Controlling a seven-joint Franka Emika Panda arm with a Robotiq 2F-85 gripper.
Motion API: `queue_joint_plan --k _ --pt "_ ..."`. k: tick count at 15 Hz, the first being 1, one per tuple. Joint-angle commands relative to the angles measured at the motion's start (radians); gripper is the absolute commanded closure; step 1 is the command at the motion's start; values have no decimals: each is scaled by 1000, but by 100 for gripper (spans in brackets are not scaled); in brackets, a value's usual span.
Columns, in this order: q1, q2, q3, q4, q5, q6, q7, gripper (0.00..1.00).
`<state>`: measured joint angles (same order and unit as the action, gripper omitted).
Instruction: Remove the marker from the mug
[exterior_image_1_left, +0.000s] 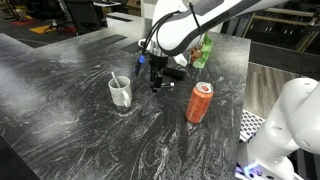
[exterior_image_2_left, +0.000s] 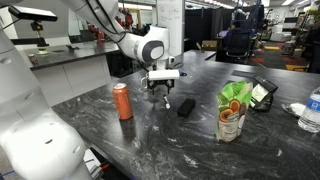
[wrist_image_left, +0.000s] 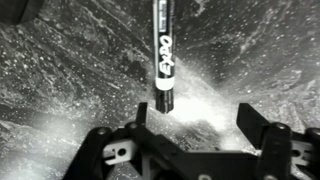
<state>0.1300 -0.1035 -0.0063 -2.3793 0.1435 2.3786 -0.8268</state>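
Observation:
The marker (wrist_image_left: 165, 50), a dark stick with white lettering, shows in the wrist view. It lies on the dark marbled table, with its near end just ahead of one finger. My gripper (wrist_image_left: 195, 115) is open with its fingers wide apart, and nothing is between them. In both exterior views the gripper (exterior_image_1_left: 156, 82) (exterior_image_2_left: 160, 97) hovers low over the table. The white mug (exterior_image_1_left: 120, 92) stands apart from it, with a thin white stick leaning out. The mug does not show in the wrist view.
An orange-red can (exterior_image_1_left: 200, 102) (exterior_image_2_left: 122, 100) stands near the gripper. A flat black block (exterior_image_1_left: 175, 73) (exterior_image_2_left: 186, 105) lies just beside it. A green snack bag (exterior_image_1_left: 203, 50) (exterior_image_2_left: 233, 110) stands farther off. The table edge (exterior_image_1_left: 235, 150) is near the can.

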Motion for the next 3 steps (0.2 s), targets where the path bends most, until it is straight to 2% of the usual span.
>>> queue_joint_plan --k 1,3 --pt "-17 -22 22 80 -66 -224 90 0" --pt "-13 -32 29 123 -100 -325 132 0"
